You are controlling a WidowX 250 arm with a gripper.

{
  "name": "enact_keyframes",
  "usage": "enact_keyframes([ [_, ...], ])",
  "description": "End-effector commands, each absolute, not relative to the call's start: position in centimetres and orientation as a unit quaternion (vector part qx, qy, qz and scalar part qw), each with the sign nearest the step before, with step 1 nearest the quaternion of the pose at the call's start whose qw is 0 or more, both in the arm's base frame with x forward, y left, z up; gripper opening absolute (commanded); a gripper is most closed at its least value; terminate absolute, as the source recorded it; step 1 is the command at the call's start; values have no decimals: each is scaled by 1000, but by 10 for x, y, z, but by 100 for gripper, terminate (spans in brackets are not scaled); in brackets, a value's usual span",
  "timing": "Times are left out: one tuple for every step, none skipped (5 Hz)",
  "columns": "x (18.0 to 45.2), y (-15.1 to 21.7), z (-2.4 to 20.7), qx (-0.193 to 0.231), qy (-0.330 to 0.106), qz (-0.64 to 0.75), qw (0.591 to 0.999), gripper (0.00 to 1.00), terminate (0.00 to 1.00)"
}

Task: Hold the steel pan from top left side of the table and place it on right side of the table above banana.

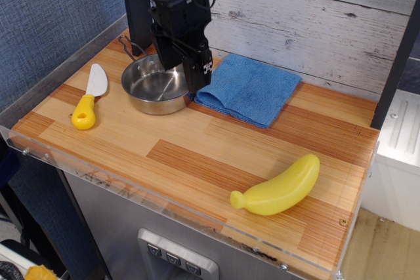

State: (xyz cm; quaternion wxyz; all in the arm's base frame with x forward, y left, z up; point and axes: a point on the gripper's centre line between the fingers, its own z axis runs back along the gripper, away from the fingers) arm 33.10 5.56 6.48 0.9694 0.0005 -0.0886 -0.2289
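The steel pan [152,87] stands upright at the table's [197,155] back left, its wire loop handle [128,47] pointing to the back left. My black gripper [180,75] is low over the pan's right rim with its jaws apart. One finger [196,80] is outside the rim on the right, the other is over the pan's inside. It holds nothing. The arm hides the pan's back right part. The yellow banana [279,187] lies at the front right, far from the gripper.
A folded blue cloth [252,90] lies just right of the pan, touching or nearly touching it. A yellow-handled white toy knife [88,96] lies left of the pan. A black post [136,4] stands behind the pan. A clear plastic rim [164,204] edges the table front.
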Motion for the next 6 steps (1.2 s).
enact_keyframes([
  [333,74,58,25,-81,-245,966,100,0],
  [331,74,50,27,-74,-251,965,100,0],
  [330,69,44,30,-72,-261,962,100,0],
  [328,62,36,31,-69,-271,960,100,0],
  [324,59,28,32,-65,-274,959,100,0],
  [321,59,23,37,-59,-278,958,0,0],
])
